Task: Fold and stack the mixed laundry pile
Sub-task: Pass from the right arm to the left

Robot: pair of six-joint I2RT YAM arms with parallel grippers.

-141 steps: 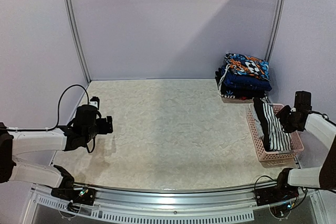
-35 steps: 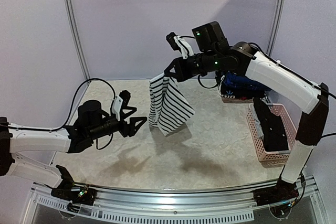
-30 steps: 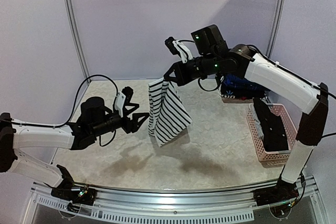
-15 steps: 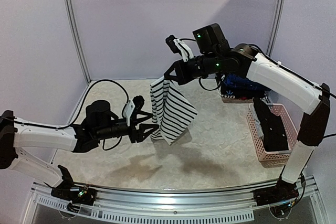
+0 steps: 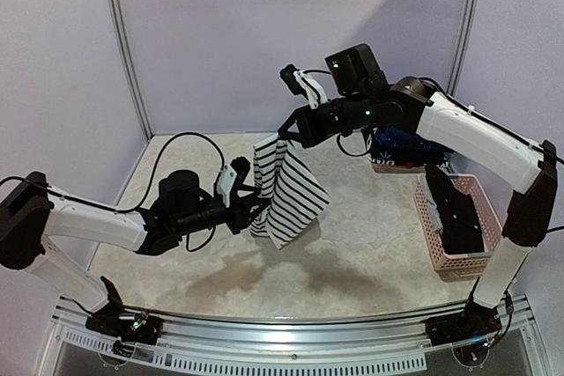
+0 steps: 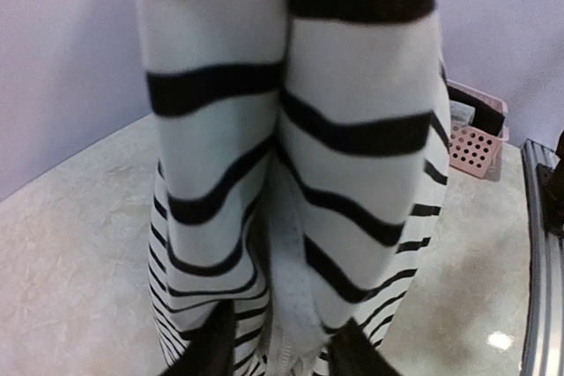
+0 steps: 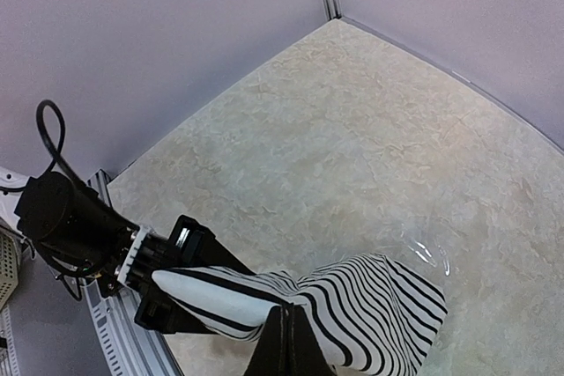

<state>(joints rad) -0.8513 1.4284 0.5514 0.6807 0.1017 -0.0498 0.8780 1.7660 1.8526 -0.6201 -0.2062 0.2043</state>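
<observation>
- R gripper [image 5: 283,135] clamps striped garment [image 5: 289,184] by its top, hung above table [image 5: 379,244] so it drapes straight.
- L gripper [image 5: 259,205] fingers [image 6: 208,351] flank its lower fold for a 2nd hold, we judge; gripped or not, we can't tell.

The fixed camera sits above and behind my bases, looking down and forward across the whole surface [image 5: 370,253] to the back wall. My left wrist camera looks out level, pressed close against the striped garment [image 6: 291,173]. My right wrist camera looks steeply down from high up. All three views share that garment.
</observation>
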